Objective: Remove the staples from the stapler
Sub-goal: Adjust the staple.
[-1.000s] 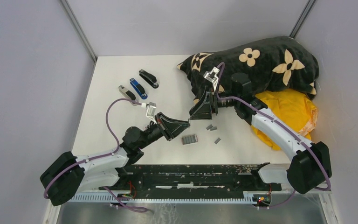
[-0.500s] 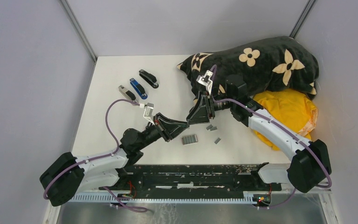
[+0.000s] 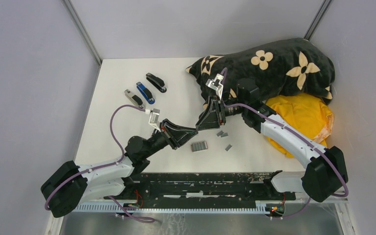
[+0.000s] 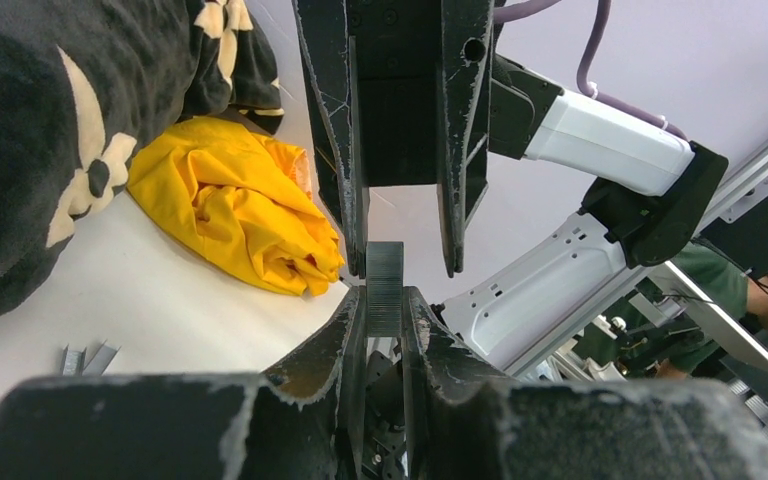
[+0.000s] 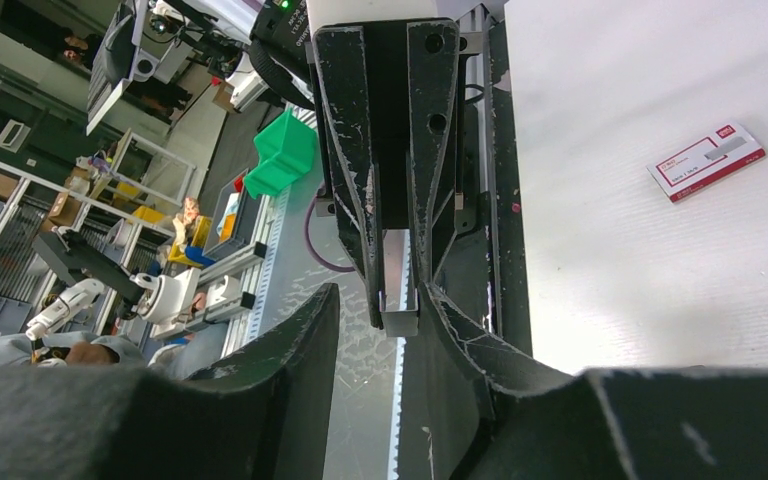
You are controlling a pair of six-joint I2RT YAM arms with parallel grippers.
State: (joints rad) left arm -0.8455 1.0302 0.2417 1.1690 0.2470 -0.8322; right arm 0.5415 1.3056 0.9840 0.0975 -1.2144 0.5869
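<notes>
My left gripper [image 4: 384, 300] is shut on a short grey strip of staples [image 4: 384, 285] and holds it above the table; in the top view it [image 3: 194, 130] sits mid-table. My right gripper [image 5: 382, 300] is open, tip to tip with the left one [image 3: 201, 125]. The held strip [image 5: 399, 305] pokes between its spread fingers, close to the right finger [image 5: 460, 330]. Three staplers lie at the back left: black [image 3: 155, 82], blue [image 3: 145, 93] and grey-black [image 3: 133, 98]. More staples lie on the table in a cluster [image 3: 199, 146] and as loose pieces [image 3: 222, 133] [image 3: 228, 147].
A black flowered cloth [image 3: 274, 66] and a yellow cloth [image 3: 303, 117] fill the back right. A small red-and-white box [image 5: 705, 160] lies on the table in the right wrist view. The black rail [image 3: 200, 183] runs along the near edge.
The right gripper has partly closed at the left gripper's tips. The left gripper has shifted slightly and still holds the strip.
</notes>
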